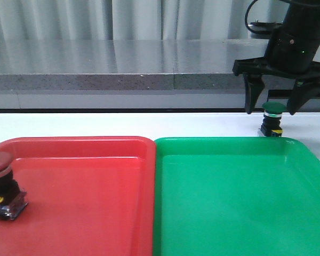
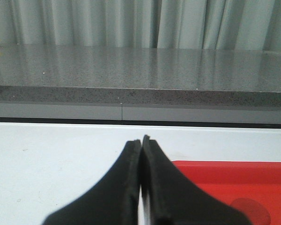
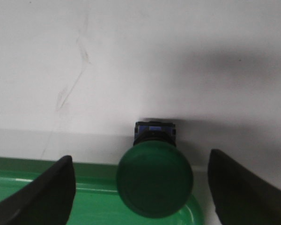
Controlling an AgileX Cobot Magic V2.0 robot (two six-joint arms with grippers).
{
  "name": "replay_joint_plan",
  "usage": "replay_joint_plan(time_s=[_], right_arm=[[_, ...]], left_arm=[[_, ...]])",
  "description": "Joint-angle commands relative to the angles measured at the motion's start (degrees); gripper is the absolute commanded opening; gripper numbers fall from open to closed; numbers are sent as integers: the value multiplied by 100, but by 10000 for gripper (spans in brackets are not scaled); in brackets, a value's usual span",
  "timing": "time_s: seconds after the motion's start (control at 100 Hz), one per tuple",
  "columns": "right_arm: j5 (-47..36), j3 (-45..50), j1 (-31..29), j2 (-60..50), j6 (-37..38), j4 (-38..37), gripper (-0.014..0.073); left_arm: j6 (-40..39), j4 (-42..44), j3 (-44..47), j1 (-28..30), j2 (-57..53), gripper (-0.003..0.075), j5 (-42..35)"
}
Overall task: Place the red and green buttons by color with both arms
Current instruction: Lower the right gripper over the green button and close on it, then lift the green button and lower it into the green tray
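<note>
The red button (image 1: 2,184) sits upright in the red tray, hard against its left side: dark red cap, black body, yellow tab, bluish base. The green button (image 1: 272,119) stands upright on the white table just beyond the green tray's far edge, its dark green cap facing up

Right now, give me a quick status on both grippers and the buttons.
Right gripper open, straddling the green button on the table behind the green tray. Left gripper shut, empty. Red button already in the red tray. Nothing in the way.
</note>
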Motion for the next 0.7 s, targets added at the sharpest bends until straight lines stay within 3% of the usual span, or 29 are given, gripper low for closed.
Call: replay_joint_plan(time_s=[0.0, 0.21, 0.4, 0.5, 0.69], right_arm=[[-66, -237, -42, -204, -23, 2, 584], [-82, -237, -88, -118, -28, -18, 551], [-89, -237, -95, -118, -28, -18, 233], [-103, -237, -95, -118, -28, -18, 128], [-82, -298, -48, -466, -28, -95, 114]], left_arm=[[-11, -57, 69, 9, -191, -20, -467], [-11, -57, 69, 9, -191, -20, -467], [-11, -57, 69, 9, -191, -20, -467], [-11, -57, 69, 9, -191, -20, -467], [-11, -57, 69, 9, -191, -20, -467]])
